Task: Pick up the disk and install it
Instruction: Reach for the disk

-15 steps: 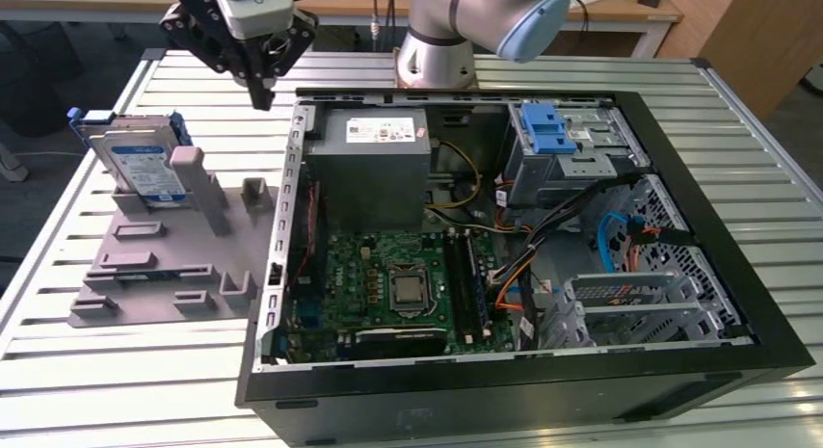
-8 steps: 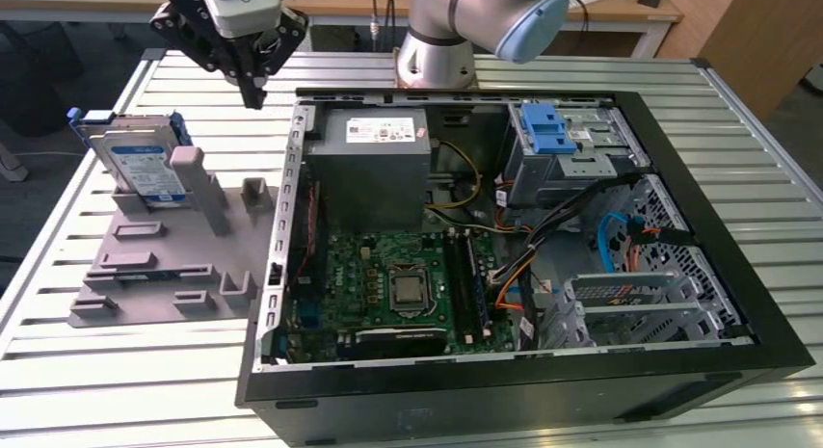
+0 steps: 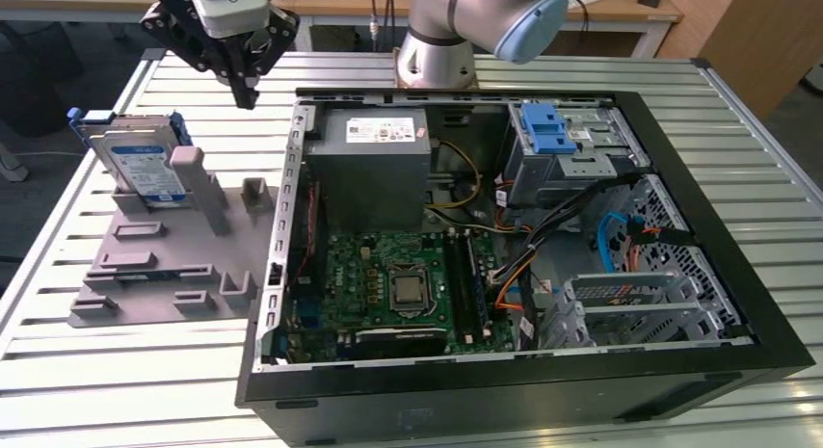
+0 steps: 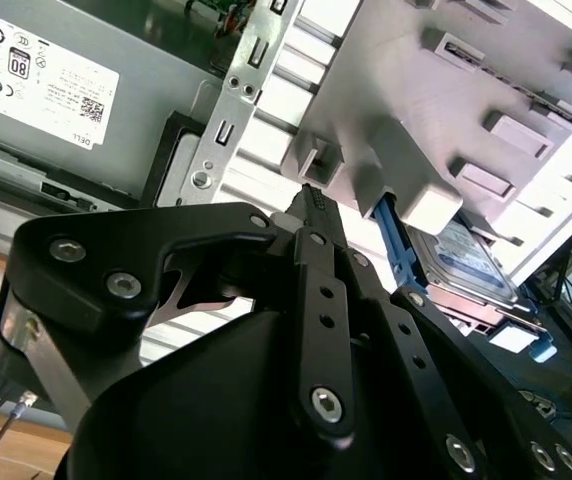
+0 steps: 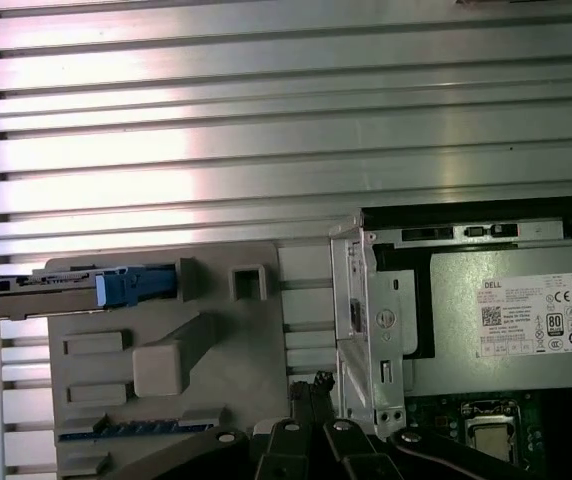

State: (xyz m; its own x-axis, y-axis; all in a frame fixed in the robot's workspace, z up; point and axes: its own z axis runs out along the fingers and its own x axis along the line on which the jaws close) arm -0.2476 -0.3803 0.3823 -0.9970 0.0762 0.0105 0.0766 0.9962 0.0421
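The disk [image 3: 139, 166] stands upright on its edge at the back of a grey slotted holder [image 3: 154, 275], its blue-and-white label facing forward and a blue carrier frame around it. In the first wrist view the disk [image 5: 61, 291] shows edge-on; in the second wrist view the disk [image 4: 466, 262] shows past the holder's blocks. My gripper [image 3: 243, 93] hangs in the air above the table, between the holder and the open computer case, to the exterior view's right of the disk. Its fingers [image 4: 311, 205] meet at a point, shut on nothing, and its tips [image 5: 312, 386] hover beside the holder's edge.
An open black computer case [image 3: 720, 265] lies on the slatted metal table [image 3: 103, 381], with a grey power supply box [image 3: 373, 169], a green motherboard [image 3: 399, 284], cables and a drive cage with a flat blue latch piece [image 3: 546, 132] on top. The arm's base [image 3: 438, 53] stands behind the case.
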